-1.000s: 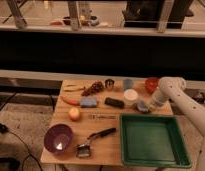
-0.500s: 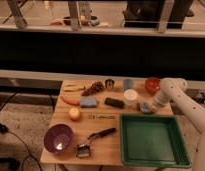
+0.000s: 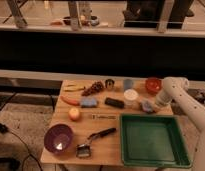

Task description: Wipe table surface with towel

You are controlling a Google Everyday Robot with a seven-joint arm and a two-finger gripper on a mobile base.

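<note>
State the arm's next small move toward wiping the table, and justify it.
Probably keep sliding the crumpled bluish towel across the table. The gripper is at the table's right side, holding the towel, which lies between the white cup and green tray; wiping needs it moved.

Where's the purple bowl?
The purple bowl sits lower left in the camera view, beside the brush. The gripper is on the right, at the towel.
</note>
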